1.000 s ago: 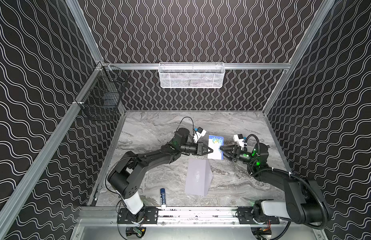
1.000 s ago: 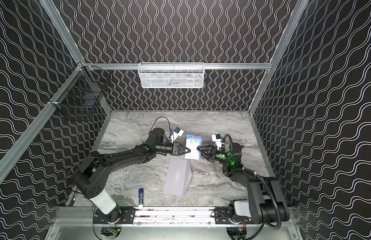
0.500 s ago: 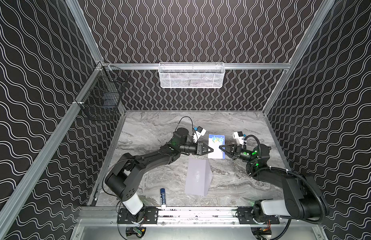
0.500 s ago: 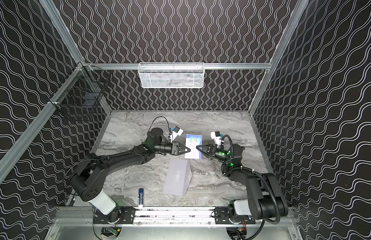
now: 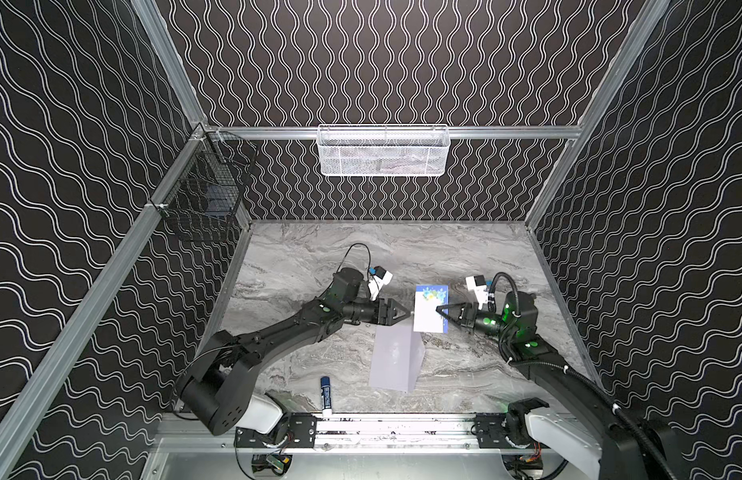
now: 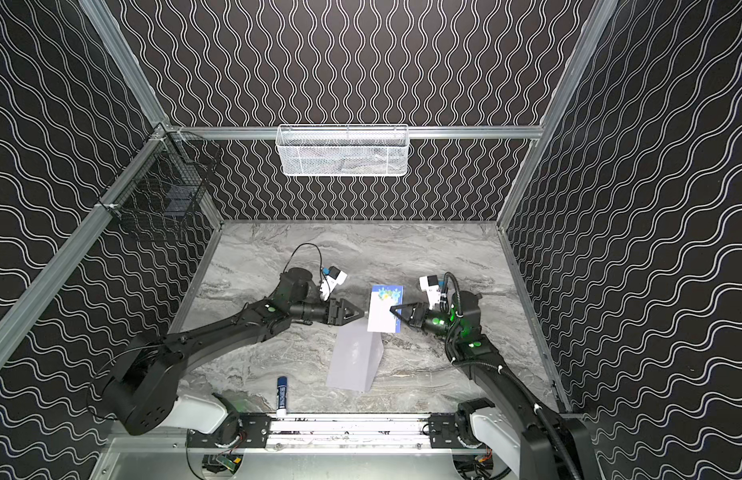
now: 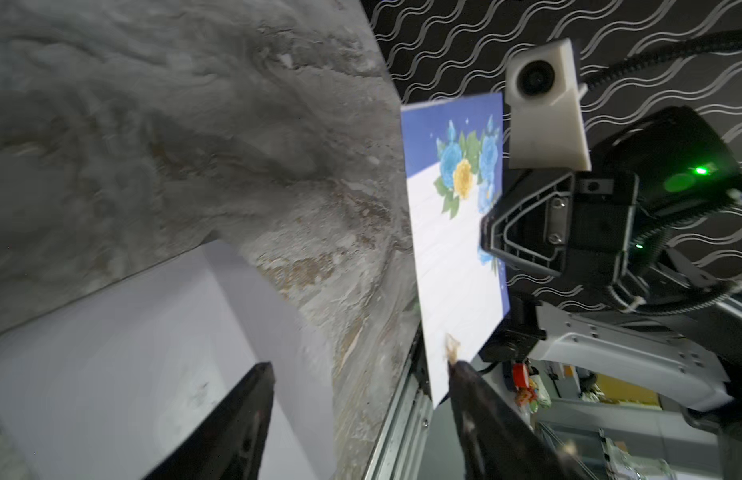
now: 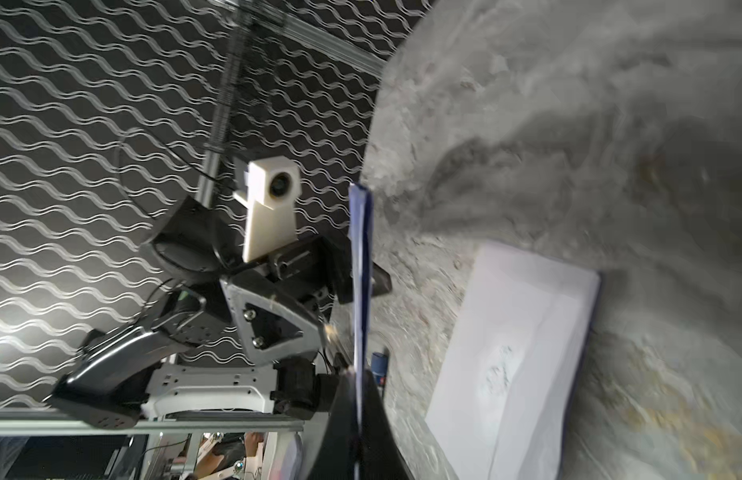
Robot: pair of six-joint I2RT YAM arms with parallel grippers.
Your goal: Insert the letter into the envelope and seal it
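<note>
Tabletop (image 5: 319, 257) under your arms is a grey, marble-patterned slab with brownish veins, and it fills the floor of a booth. The walls (image 5: 382, 62) on three sides are black with white wavy lines and are framed by aluminium rails (image 5: 506, 132). A white mesh basket (image 5: 384, 151) hangs on the back rail, and a black wire basket (image 5: 203, 195) hangs on the left one.

Your right fingers (image 8: 336, 440) are closed on the letter (image 5: 425, 322) and hold it upright. Its blue border and blue-and-yellow flowers show in both top views. Your left fingers (image 7: 244, 415) stand well apart with nothing between them. One tip sits right at the letter's near edge, and whether it touches you cannot tell.

The envelope (image 5: 396, 361) lies flat on the tabletop towards the front, pale grey-lavender. Its far end is just below the letter in a top view, but you cannot tell whether the two meet.

A glue stick (image 5: 325, 395) with a blue cap lies near the front rail, left of the envelope. Its label carries print too small to read. The envelope has a faint mark near its middle that is not legible either. Green lights glow on your right arm.
</note>
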